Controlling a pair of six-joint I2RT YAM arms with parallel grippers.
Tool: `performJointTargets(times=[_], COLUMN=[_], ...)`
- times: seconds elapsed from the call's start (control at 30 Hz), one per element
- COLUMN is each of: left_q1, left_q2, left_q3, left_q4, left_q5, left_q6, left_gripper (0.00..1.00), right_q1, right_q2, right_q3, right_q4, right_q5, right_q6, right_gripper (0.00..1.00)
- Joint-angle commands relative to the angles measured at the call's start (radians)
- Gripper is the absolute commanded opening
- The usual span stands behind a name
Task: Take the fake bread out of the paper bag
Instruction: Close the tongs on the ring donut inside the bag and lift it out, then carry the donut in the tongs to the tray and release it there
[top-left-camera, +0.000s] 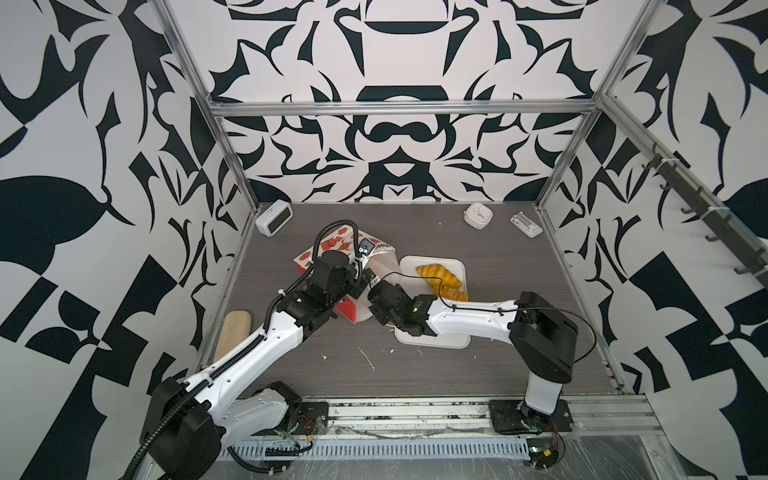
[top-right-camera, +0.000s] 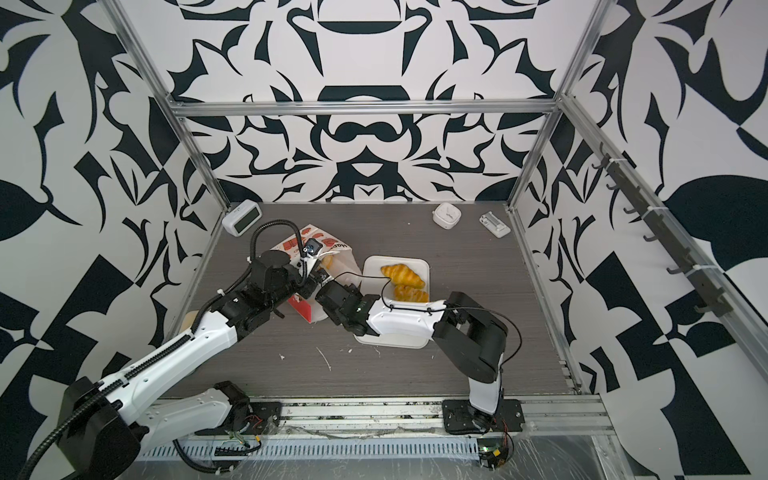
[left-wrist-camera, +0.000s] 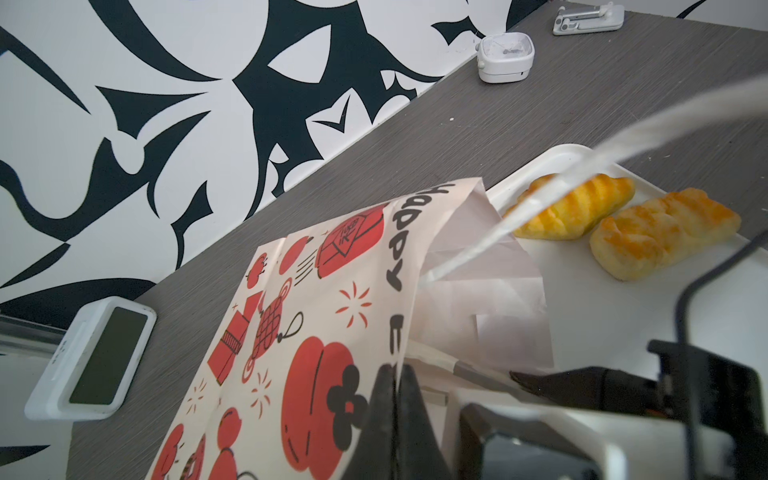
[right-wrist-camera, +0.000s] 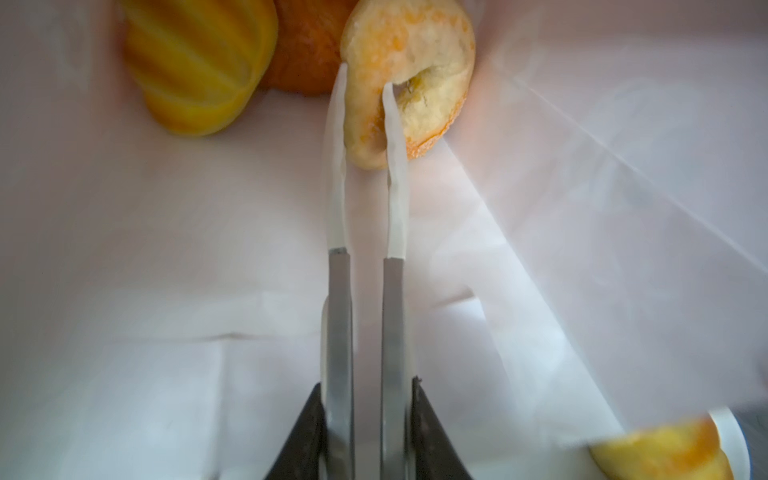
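Note:
The paper bag (top-left-camera: 332, 245) (left-wrist-camera: 316, 316) lies on its side with its mouth toward the white tray (top-left-camera: 440, 266). My left gripper (left-wrist-camera: 395, 370) (top-left-camera: 362, 277) is shut on the edge of the bag's mouth. My right gripper (right-wrist-camera: 368, 382) (top-left-camera: 372, 285) reaches into the bag, shut on metal tongs whose white tips (right-wrist-camera: 365, 83) pinch the ring doughnut (right-wrist-camera: 419, 45). Deeper inside the bag sit a ridged bun (right-wrist-camera: 199, 70) and a darker pastry (right-wrist-camera: 307, 54). A croissant (top-left-camera: 438, 274) (left-wrist-camera: 582, 208) and an oblong roll (top-left-camera: 455, 294) (left-wrist-camera: 665, 230) lie on the tray.
A digital clock (top-left-camera: 274, 217) stands at the back left. A white square box (top-left-camera: 478, 215) and a white holder (top-left-camera: 525, 224) are at the back right. A beige pad (top-left-camera: 232, 332) lies by the left edge. Paper scraps (top-left-camera: 368, 359) dot the front.

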Motion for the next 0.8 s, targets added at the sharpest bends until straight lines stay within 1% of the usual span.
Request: performJointTargets(times=[0.0, 0.3, 0.63, 0.77], left_q1=[-0.002, 0.001, 0.003, 0.004], left_q2=[0.008, 0.019, 0.035, 0.040], left_q3=[0.001, 0.006, 0.010, 0.009], left_q4=[0.001, 0.006, 0.015, 0.020], left_q5=[0.003, -0.013, -0.029, -0.034], left_q6=[-0.002, 0.000, -0.004, -0.005], left_gripper=[0.05, 0.05, 0.05, 0.05], right_q1=[0.001, 0.001, 0.001, 0.001], right_q2=[-0.103, -0.346, -0.625, -0.733], right_q3=[-0.019, -0.137, -0.215, -0.216], right_q4=[-0.022, -0.136, -0.392, -0.515], right_q5=[-0.021, -0.145, -0.188, -0.189], right_q6=[0.029, 0.067, 0.106, 0.131], right_gripper=[0.25, 0.25, 0.26, 0.26])
